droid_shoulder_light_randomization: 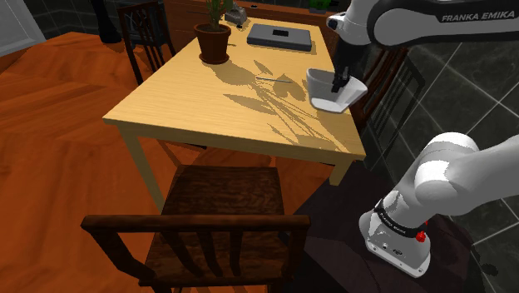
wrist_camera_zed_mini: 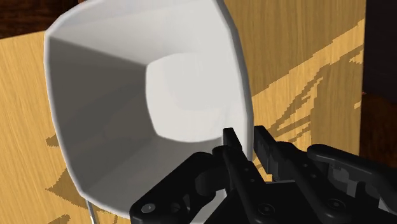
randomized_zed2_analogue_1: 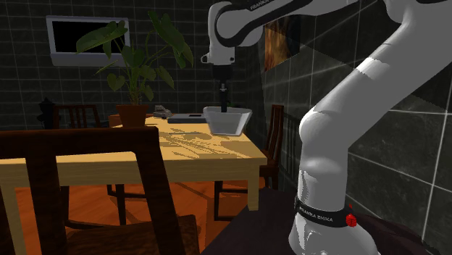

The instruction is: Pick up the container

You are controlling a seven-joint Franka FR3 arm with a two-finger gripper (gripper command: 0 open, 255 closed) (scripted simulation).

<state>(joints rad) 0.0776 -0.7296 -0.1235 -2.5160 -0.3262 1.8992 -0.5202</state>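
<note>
Your gripper (wrist_camera_zed_mini: 245,139) has its jaws nearly together, clamping the white container (wrist_camera_zed_mini: 127,95) by its rim. The container is near the wooden table's (droid_shoulder_light_randomization: 208,108) edge.

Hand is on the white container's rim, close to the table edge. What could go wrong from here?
1. The hand pinches just one wall of the white container, off-centre, so it may tilt or slip during the lift.
2. It stands near the table edge; if dropped, it could go over the side.
</note>
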